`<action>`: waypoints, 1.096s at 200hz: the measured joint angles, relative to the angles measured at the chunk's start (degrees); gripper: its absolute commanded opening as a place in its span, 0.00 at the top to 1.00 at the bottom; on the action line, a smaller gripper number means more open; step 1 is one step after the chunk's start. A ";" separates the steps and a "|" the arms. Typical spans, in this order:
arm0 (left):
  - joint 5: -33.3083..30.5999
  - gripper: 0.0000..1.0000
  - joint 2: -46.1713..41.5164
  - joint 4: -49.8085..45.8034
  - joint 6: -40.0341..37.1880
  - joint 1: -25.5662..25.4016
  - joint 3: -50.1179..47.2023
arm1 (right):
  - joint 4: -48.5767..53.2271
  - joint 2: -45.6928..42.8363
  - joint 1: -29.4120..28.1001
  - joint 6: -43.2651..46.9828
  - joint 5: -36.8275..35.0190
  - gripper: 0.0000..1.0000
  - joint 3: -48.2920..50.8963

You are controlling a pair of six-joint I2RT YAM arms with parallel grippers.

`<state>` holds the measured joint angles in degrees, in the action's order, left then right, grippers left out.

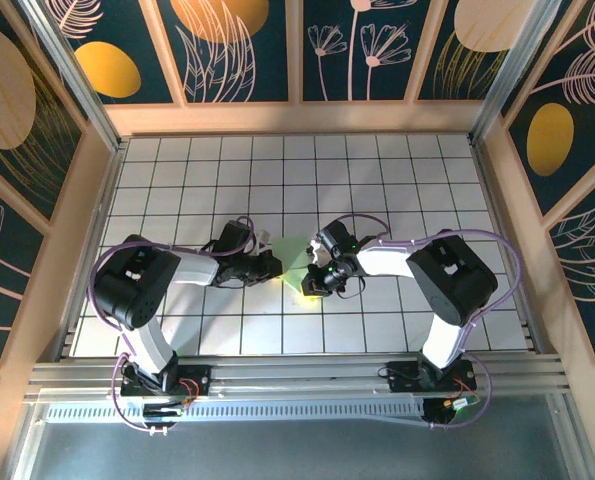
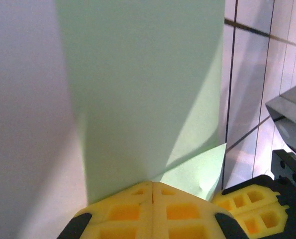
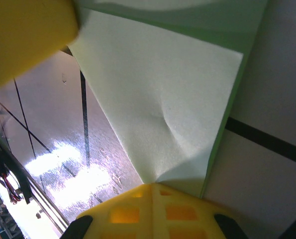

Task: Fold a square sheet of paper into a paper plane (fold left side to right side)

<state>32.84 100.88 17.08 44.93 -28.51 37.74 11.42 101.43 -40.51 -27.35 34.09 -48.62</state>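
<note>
The square sheet of paper (image 1: 295,260) is pale green and lies on the tiled table between my two grippers. In the left wrist view the sheet (image 2: 138,89) spreads out flat ahead of my left gripper (image 2: 152,183). Its yellow fingers are shut, with their tips resting on the paper where a raised flap (image 2: 200,172) begins. My right gripper (image 3: 152,185) is shut on that flap (image 3: 157,94), which dimples in its middle and shows its paler underside. From above, the left gripper (image 1: 273,266) is at the paper's left and the right gripper (image 1: 310,284) is at its near right corner.
White tiles with dark grout lines (image 1: 377,180) surround the paper. Wooden walls (image 1: 297,118) with patterned panels close in the back and sides. An aluminium rail (image 1: 297,375) carries both arm bases at the near edge. The right gripper's yellow fingers (image 2: 247,201) sit close beside the left one.
</note>
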 measured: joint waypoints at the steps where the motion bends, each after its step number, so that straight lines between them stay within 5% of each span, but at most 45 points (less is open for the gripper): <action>1: 0.00 1.00 0.00 0.00 -0.02 0.11 0.00 | 0.00 0.00 0.00 0.00 0.00 1.00 0.00; 57: -0.74 1.00 -0.31 -1.20 -3.78 7.34 0.55 | 0.04 0.00 0.00 0.00 0.00 1.00 -0.09; 104: -7.43 1.00 -8.31 -5.81 -6.82 10.38 -1.49 | 0.04 0.00 -0.07 -0.04 0.00 1.00 -0.15; 145: -5.62 1.00 -14.47 -3.98 -5.16 2.93 -3.80 | 0.22 0.00 -0.11 -0.04 -0.15 1.00 -0.31; 219: -1.70 1.00 -5.99 1.46 -0.15 -3.72 -3.67 | 0.39 0.11 -0.11 -0.20 -0.15 1.00 -0.42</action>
<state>31.14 94.89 18.55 44.77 -32.23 34.06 11.81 101.54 -40.62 -27.55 33.93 -49.04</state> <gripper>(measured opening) 0.044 0.046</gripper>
